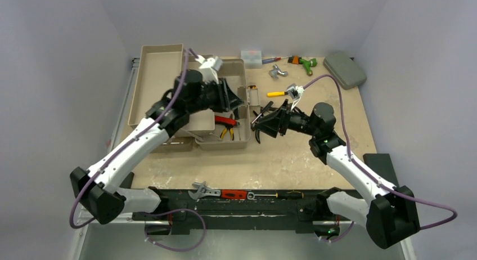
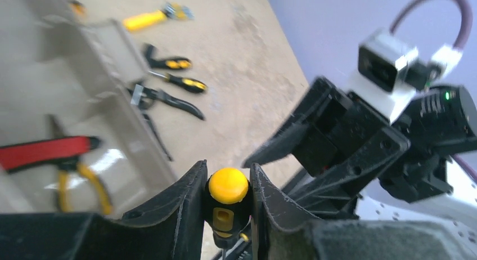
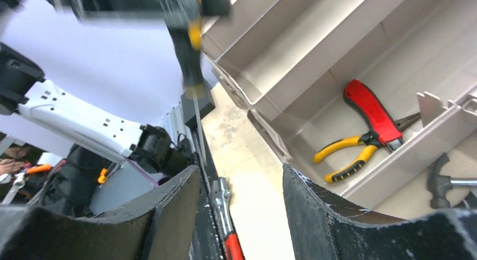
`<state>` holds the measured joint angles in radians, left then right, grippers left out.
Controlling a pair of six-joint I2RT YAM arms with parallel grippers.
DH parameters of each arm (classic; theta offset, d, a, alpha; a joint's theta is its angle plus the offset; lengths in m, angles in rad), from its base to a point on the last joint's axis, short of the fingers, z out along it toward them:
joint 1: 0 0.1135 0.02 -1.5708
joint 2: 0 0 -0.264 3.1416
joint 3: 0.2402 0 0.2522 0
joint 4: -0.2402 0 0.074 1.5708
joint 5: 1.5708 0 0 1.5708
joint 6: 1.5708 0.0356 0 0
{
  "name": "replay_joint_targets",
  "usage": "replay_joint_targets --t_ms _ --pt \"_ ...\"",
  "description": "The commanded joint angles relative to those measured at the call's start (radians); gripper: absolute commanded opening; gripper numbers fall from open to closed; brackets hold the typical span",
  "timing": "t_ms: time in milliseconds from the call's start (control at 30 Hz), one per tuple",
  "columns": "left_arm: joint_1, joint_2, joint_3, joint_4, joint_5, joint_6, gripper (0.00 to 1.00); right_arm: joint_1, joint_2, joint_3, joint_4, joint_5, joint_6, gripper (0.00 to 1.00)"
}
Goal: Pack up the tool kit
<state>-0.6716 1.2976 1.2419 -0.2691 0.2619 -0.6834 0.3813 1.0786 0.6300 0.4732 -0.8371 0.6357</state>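
The tan toolbox [image 1: 169, 74] lies open at the back left with its trays folded out. Red-handled pliers [image 3: 371, 111] and yellow-handled pliers [image 3: 343, 156] lie in its near compartment. My left gripper [image 1: 239, 99] hangs over the box, just inside its right edge, shut on the yellow-and-black handle of a screwdriver [image 2: 228, 187]. In the right wrist view that screwdriver [image 3: 191, 52] hangs from above, its thin shaft running down beside my right gripper's left finger. My right gripper [image 3: 242, 173] faces the left one at close range [image 1: 261, 119], open with nothing clamped.
Black-and-yellow screwdrivers [image 2: 185, 84] and black pliers [image 2: 169, 97] lie on the table right of the box. Farther back are a yellow screwdriver [image 1: 277, 93], a green tool [image 1: 305, 63], a clear box [image 1: 251, 58] and a grey case [image 1: 344, 69]. A red-handled wrench [image 1: 222, 193] lies at the near edge.
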Motion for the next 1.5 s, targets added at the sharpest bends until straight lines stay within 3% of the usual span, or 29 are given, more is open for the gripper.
replay_joint_targets --t_ms 0,167,300,433,567,833,900,1000,1133,1267,1333,1467 --pt "0.116 -0.089 0.218 -0.388 -0.181 0.199 0.00 0.002 -0.038 0.055 -0.131 0.077 -0.096 0.55" --pt "0.202 -0.062 0.490 -0.726 -0.470 0.350 0.00 0.003 -0.036 0.106 -0.236 0.096 -0.137 0.55" --pt "0.234 -0.041 0.588 -0.760 -0.701 0.455 0.00 0.003 -0.027 0.157 -0.333 0.175 -0.172 0.55" --pt "0.285 0.016 0.629 -0.737 -0.816 0.548 0.00 0.004 -0.014 0.212 -0.516 0.432 -0.183 0.56" --pt "0.350 0.076 0.611 -0.702 -0.803 0.587 0.00 0.002 0.014 0.241 -0.641 0.659 -0.162 0.56" --pt "0.451 0.223 0.623 -0.719 -0.684 0.513 0.00 0.002 0.057 0.243 -0.750 0.870 -0.113 0.60" --pt "0.463 0.258 0.654 -0.752 -0.656 0.483 0.09 0.002 0.073 0.246 -0.788 0.965 -0.080 0.67" --pt "0.481 0.311 0.699 -0.813 -0.624 0.447 0.22 0.000 0.116 0.255 -0.819 1.065 -0.056 0.68" --pt "0.492 0.348 0.725 -0.836 -0.588 0.435 0.34 0.001 0.201 0.284 -0.789 1.030 -0.160 0.69" --pt "0.494 0.331 0.739 -0.823 -0.562 0.407 0.75 0.000 0.365 0.405 -0.852 1.042 -0.239 0.70" --pt "0.494 0.310 0.747 -0.804 -0.516 0.398 0.82 0.000 0.420 0.459 -0.870 1.075 -0.255 0.69" --pt "0.492 0.257 0.743 -0.774 -0.384 0.385 0.85 0.000 0.462 0.475 -0.816 1.103 -0.322 0.66"
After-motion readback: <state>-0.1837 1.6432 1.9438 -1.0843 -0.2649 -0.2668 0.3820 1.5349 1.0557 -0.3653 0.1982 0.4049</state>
